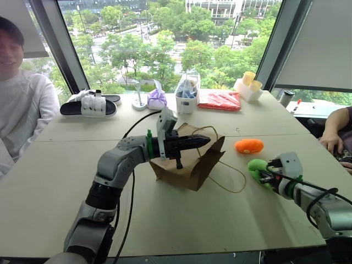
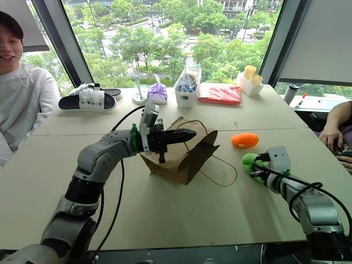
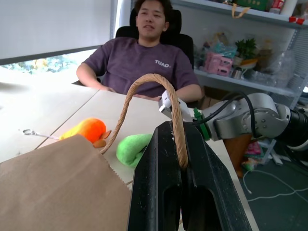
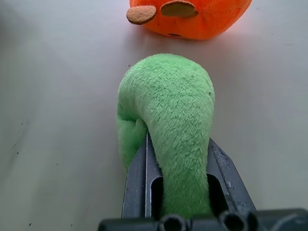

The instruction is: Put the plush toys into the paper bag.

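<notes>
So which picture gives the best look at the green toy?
The right wrist view: the green toy sits close up, squeezed between the right claw's two fingers. Both eye views show it small at the table's right side beside the orange toy; the left wrist view shows it partly hidden behind the left gripper.

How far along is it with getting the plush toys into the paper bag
Neither toy is bagged yet. The left gripper is shut on the cord handle of the paper bag, holding it up. The right gripper is shut on the green plush toy, which sits on the table. The orange plush toy lies untouched beside it. Both toys remain to go in.
</notes>
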